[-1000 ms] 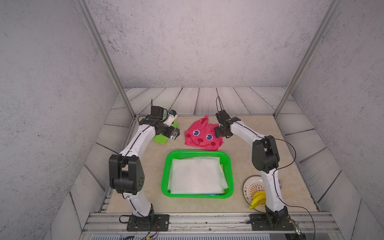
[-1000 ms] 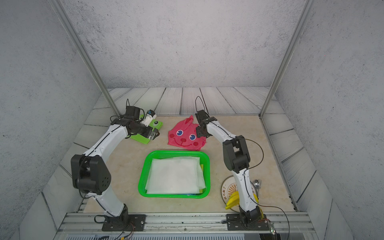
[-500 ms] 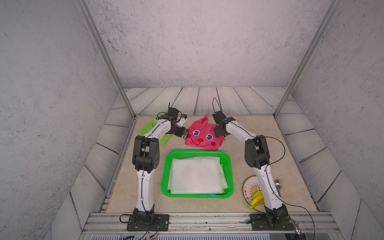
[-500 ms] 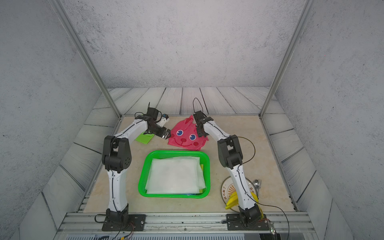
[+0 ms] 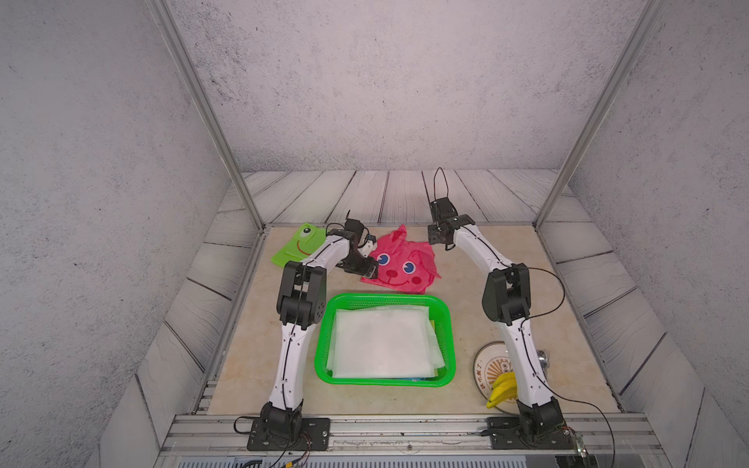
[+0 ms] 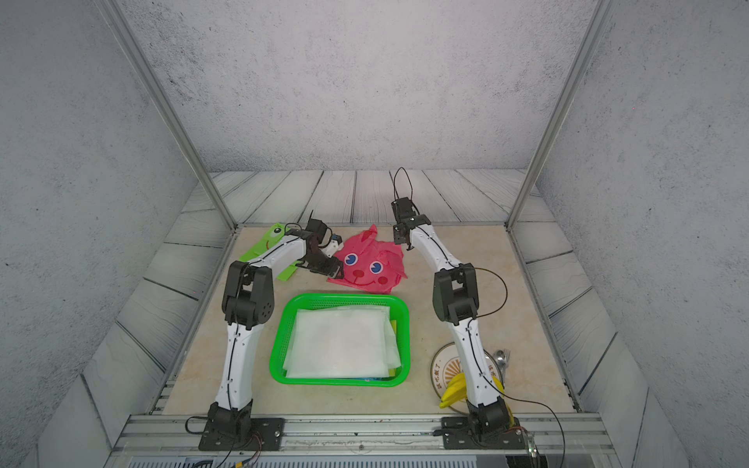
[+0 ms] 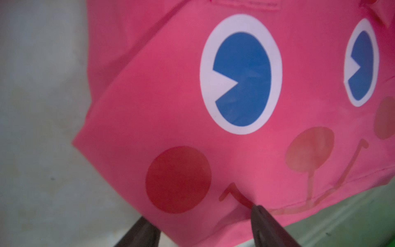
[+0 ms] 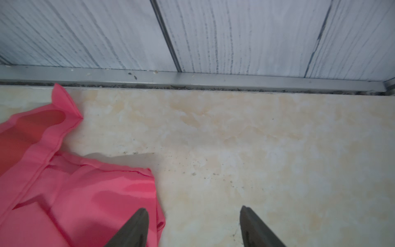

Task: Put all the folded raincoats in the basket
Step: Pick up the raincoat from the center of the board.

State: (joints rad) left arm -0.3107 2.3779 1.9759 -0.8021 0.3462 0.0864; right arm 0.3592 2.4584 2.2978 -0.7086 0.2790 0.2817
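On the desk [image 5: 462, 283], two folded raincoats line the far edge: green frog raincoat [image 5: 296, 248] at the left corner, pink raincoat [image 5: 399, 267] midway, outside the one basket [image 5: 381, 381]. The left gripper [image 5: 371, 270] straddles the pink one's corner, jaws apart; the right gripper [image 8: 193, 210] gapes at its other edge.

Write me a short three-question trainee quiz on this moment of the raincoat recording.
1. True or false: the pink raincoat already lies inside the green basket.
2. What sits on the round plate? A) bananas B) a cup C) a folded raincoat
3. Which arm's jaws stand apart around the pink raincoat's edge, by its printed red cheek?
Key: 1 false; 2 A; 3 the jaws of the left arm.
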